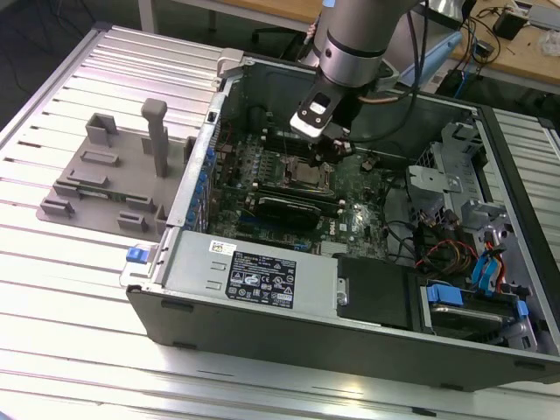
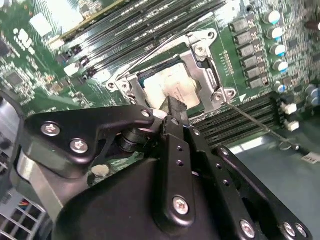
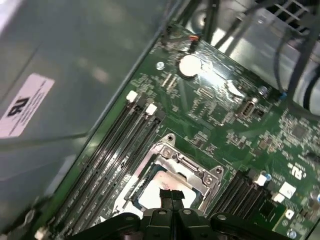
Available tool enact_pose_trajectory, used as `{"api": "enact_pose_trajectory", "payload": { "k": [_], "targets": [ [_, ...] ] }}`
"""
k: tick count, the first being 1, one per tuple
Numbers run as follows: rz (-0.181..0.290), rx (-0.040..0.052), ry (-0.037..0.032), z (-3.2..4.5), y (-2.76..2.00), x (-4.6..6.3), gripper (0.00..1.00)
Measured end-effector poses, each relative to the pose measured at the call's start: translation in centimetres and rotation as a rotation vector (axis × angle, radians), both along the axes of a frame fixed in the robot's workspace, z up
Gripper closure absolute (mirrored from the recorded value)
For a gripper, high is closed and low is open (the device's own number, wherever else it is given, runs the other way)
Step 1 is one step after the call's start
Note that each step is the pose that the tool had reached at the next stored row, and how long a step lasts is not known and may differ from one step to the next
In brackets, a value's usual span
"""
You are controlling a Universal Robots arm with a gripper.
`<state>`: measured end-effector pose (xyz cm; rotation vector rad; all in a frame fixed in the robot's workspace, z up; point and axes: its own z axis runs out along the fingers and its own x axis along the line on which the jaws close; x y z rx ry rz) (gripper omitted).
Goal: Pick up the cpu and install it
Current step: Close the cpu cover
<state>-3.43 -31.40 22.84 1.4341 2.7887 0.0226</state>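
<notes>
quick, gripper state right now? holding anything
gripper: closed, holding nothing; tips just above the cpu, which sits in the socket.

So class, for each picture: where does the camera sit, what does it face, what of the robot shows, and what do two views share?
Exterior view: off the arm, high, looking down into the open computer case; arm and gripper show.
First wrist view: on the wrist, looking past the shut fingertips at the socket.
Second wrist view: on the wrist, gripper body in front, motherboard beyond.
Shared: both wrist views show the cpu in the socket.
</notes>
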Motion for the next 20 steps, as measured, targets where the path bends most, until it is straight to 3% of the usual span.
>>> {"api": "enact_pose_trajectory", "payload": {
  "k": [8,10,13,14,20],
  "targets": [
    [0.193,0.0000,0.0000,-0.01,0.00,0.00,0.89],
    [0.282,0.0000,0.0000,-0.02,0.00,0.00,0.89],
    [0.354,0.0000,0.0000,-0.02,0.00,0.00,0.89],
    [0.420,0.0000,0.0000,-0.03,0.00,0.00,0.89],
    [0.563,-0.0001,0.0001,-0.03,0.00,0.00,0.89]
  ]
}}
